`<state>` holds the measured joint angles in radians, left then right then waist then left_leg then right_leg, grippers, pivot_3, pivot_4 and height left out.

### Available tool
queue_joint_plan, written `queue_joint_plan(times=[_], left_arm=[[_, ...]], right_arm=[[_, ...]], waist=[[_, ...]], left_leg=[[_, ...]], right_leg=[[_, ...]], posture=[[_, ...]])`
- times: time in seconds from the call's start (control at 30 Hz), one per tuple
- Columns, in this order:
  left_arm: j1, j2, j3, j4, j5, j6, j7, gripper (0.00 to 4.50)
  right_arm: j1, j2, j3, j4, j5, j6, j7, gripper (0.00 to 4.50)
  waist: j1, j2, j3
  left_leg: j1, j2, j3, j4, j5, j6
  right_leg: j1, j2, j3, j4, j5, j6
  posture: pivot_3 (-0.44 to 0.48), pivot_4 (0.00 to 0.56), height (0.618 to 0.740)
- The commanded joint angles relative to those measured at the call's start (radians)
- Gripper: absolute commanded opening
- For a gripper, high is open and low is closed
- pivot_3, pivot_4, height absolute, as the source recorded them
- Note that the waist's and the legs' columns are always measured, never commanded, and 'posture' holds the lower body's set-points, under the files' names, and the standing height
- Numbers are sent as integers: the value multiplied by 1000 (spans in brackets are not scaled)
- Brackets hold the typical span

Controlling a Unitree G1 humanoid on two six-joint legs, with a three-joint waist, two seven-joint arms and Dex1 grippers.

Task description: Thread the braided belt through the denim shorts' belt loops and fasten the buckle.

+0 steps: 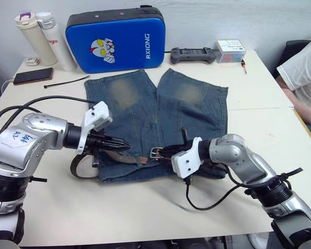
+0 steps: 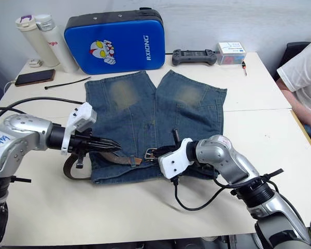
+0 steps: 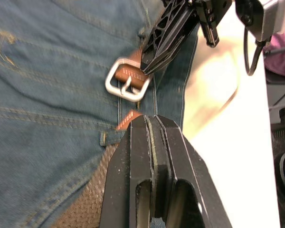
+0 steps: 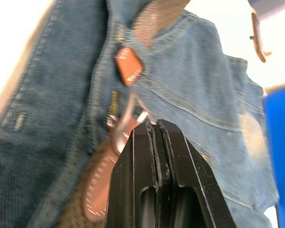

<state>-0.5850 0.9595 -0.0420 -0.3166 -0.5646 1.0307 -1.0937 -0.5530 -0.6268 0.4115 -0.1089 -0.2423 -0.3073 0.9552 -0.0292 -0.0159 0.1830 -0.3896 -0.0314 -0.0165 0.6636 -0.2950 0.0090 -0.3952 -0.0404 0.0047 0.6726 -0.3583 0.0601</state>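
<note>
The denim shorts (image 1: 155, 114) lie flat on the table, waistband toward me. Along the waistband runs the braided belt (image 1: 122, 157), and a loop of it sticks out past the shorts' left edge. The silver buckle (image 3: 126, 80) lies near the waistband's middle, and the belt's tan tip (image 3: 128, 119) is just short of it. My left gripper (image 1: 123, 145) is shut, with its tips over the belt beside the tan tip. From the other side, my right gripper (image 1: 167, 152) is shut with its tips on the buckle's edge. A belt loop (image 3: 103, 138) shows near the strap.
Behind the shorts stand a blue case (image 1: 116, 39) and two bottles (image 1: 44, 36). A phone (image 1: 32, 75), a black cable tie (image 1: 66, 81), a controller (image 1: 193, 54) and a small box (image 1: 230, 51) also lie there. A person's arm (image 1: 306, 88) is at the right edge.
</note>
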Motion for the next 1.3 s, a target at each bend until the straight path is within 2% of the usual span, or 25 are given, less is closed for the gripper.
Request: queue_joint_plan(times=[0.03, 0.17, 0.33, 0.43, 0.57, 0.67, 0.8, 0.97, 1.13, 1.3], left_arm=[[10, 46, -4, 6, 34, -40, 0, 0], [72, 110, -7, 12, 89, -123, -15, 0], [171, 204, 70, 34, 131, -266, -67, 0], [236, 264, 78, 56, 229, -404, -53, 0], [286, 266, 92, 15, 245, -455, -51, 0], [256, 248, 77, 21, 278, -467, -16, 0], [212, 214, 44, 40, 320, -526, -1, 1244], [208, 198, -22, 38, 389, -623, -28, 3456], [199, 185, -53, 65, 450, -711, -24, 3456], [161, 142, -121, 128, 569, -805, 11, 3456]], right_arm=[[4, 1, -31, -70, 52, 34, 17, 26], [3, 2, -53, -158, 179, 171, 79, 26], [-7, -61, -140, -307, 456, 586, 189, 26], [-47, -126, -195, -351, 569, 788, 222, 26], [-102, -155, -234, -370, 653, 935, 211, 26], [-140, -142, -266, -355, 702, 1025, 173, 26], [-150, -154, -256, -362, 692, 1034, 153, 0], [-142, -150, -244, -359, 677, 1024, 126, 0], [-131, -149, -239, -356, 667, 1018, 108, 0], [-121, -153, -244, -364, 650, 1005, 83, 0]], waist=[[1, 0, 0], [2, 0, 0], [4, 0, 0], [5, 1, 0], [4, 1, 1], [4, 1, 1], [5, 1, 1], [3, 1, 1], [3, 1, 1], [5, 1, 1]], left_leg=[[0, 0, 0, 0, 0, 0], [0, 0, 0, 0, 0, 0], [-1, 0, 0, -1, -1, 1], [-1, 0, -1, -1, -1, 2], [0, 0, -1, -3, -4, 7], [-1, 0, -1, -4, -4, 7], [-1, 0, 0, -5, -4, 7], [-2, 0, 0, -5, -4, 7], [-2, 0, 0, -6, -4, 7], [-2, 0, 0, -5, -4, 7]], right_leg=[[0, 0, 0, 0, 0, 0], [0, 0, 0, 0, 0, 0], [0, -1, 0, -3, 0, 0], [0, -1, -1, -5, 0, 0], [0, -2, -1, -7, 0, -1], [0, -2, -1, -8, 0, -1], [0, -2, -1, -9, 0, -1], [0, -2, -1, -9, 0, 0], [-1, -2, -1, -9, 0, 0], [-1, -2, -1, -9, 0, 0]], posture=[[0, 150, 740], [0, 150, 740], [0, 150, 740], [0, 150, 740], [0, 150, 740], [0, 150, 740], [0, 150, 740], [0, 150, 740], [0, 150, 740], [0, 150, 740]])
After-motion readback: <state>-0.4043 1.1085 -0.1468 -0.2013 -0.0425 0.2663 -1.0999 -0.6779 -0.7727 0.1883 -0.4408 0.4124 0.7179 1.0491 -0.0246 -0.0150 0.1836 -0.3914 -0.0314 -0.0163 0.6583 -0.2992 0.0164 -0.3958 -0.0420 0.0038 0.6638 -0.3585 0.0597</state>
